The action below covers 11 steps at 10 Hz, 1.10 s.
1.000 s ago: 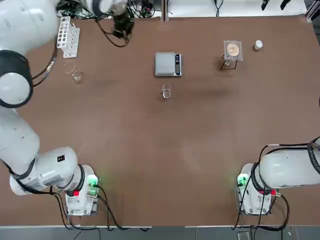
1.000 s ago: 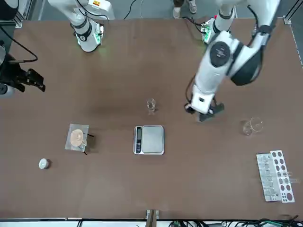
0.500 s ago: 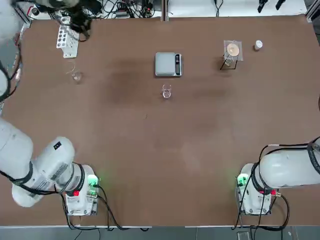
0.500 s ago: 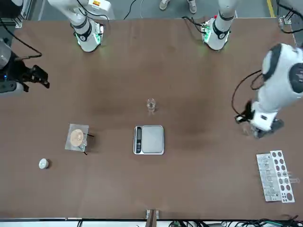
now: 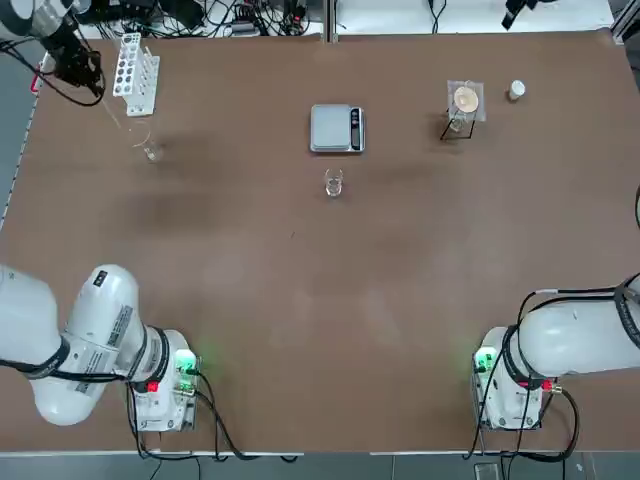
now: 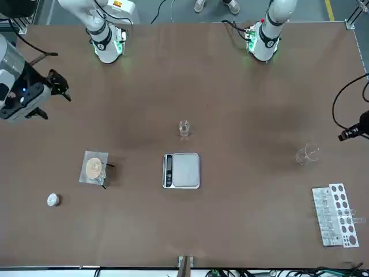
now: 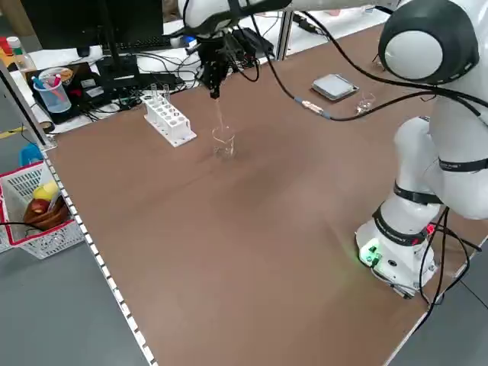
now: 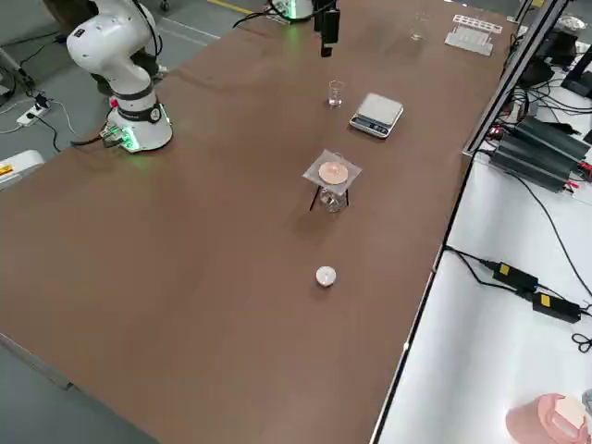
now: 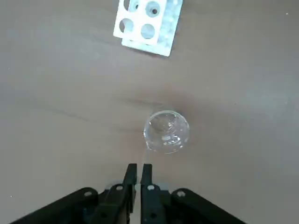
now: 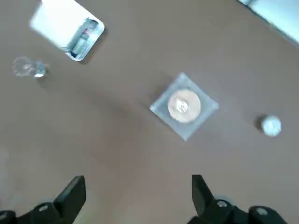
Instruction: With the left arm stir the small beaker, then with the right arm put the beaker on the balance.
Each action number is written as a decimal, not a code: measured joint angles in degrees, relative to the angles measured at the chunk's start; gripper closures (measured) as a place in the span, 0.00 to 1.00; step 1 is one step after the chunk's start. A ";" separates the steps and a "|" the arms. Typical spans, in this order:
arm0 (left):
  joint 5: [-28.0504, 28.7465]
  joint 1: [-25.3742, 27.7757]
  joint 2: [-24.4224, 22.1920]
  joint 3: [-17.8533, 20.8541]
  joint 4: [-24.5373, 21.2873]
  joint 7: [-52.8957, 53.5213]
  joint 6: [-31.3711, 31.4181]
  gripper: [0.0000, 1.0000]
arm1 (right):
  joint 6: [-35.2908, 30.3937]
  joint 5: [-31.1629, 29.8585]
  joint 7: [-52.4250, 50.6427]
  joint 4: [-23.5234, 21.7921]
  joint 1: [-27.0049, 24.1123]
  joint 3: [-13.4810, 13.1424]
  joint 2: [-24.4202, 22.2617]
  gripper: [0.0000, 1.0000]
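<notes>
Since a second ago my left gripper (image 5: pixel 70 55) has swung from beside the balance (image 5: pixel 336 128) out to the desk's (image 5: pixel 320 300) far left corner. It now hangs over the rod vessel (image 9: pixel 166 131) by the tube rack (image 5: pixel 135 72), its fingers (image 9: pixel 131 175) pinched nearly together. They hold the rod.

Right gripper (image 10: pixel 135 200) hovers spread wide, high above the far right.

Beaker (image 5: pixel 332 183) stands mid-desk, just beside the balance. Judgement: stirring done; placing remains.

No legible writing anywhere.
</notes>
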 joint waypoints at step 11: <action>0.10 -0.13 6.36 -0.37 -4.25 0.03 9.70 0.93 | 27.46 22.52 -20.60 -5.91 9.47 0.17 9.27 0.00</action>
